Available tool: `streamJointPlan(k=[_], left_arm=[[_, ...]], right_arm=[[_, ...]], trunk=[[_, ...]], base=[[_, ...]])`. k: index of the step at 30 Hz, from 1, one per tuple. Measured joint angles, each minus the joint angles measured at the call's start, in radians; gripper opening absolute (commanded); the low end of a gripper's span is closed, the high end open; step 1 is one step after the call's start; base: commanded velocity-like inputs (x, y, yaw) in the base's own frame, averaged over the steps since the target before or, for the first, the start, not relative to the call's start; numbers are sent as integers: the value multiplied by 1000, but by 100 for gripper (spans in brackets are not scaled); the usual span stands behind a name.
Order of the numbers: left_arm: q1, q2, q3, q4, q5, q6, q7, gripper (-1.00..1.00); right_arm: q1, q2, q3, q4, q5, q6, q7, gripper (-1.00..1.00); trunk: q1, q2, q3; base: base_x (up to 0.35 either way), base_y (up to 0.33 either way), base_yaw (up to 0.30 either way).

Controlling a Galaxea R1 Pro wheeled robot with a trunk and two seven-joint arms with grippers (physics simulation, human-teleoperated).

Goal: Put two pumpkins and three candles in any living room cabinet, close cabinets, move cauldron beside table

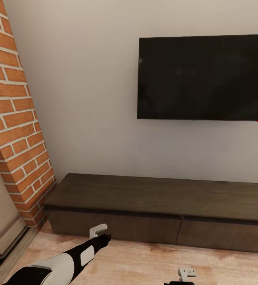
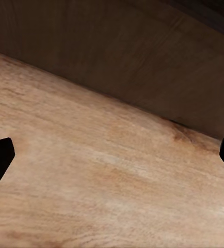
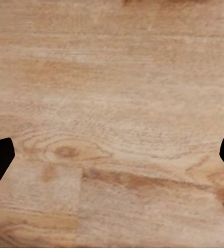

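The long, low dark brown cabinet [image 1: 156, 194] stands against the wall under the TV, and both of its flat fronts are shut. My left gripper [image 1: 104, 238] reaches low toward the cabinet's left front [image 1: 117, 226], a short way off it. In the left wrist view that gripper [image 2: 112, 160] is open over the plank floor, with the dark cabinet front [image 2: 117, 46] just ahead and nothing between the fingers. My right gripper [image 1: 182, 282] hangs near the floor at the picture's lower edge. In the right wrist view it [image 3: 112, 160] is open above bare planks.
A red brick fireplace column [image 1: 14, 118] rises at the left, close to the cabinet's left end. A black TV [image 1: 204, 77] hangs on the pale wall above. Light wood plank floor [image 1: 144, 261] runs in front of the cabinet.
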Motion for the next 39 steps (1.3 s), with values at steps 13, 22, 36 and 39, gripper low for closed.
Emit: streamJointPlan(k=[13,22,36,39], left_arm=[[0,-2,0,-4,-2,-1,-12,100],[-2,-3,2,-29,1,58,-15,100],[-3,-7,0,-420,8,409,15,100],[-3,-18,-2,-461,11,454,36,100]], right_arm=[[0,-2,-13,-1,-6,5,-2,100],[-5,-1,-19,-4,-16,8,-7,100],[-72,-2,-26,-12,-185,12,-86,100],[-83,-3,-26,-13,-188,12,-100,100]], trunk=[[0,0,0],[0,0,0],[0,0,0],[0,0,0]], base=[[0,0,0],[0,0,0],[0,0,0],[0,0,0]])
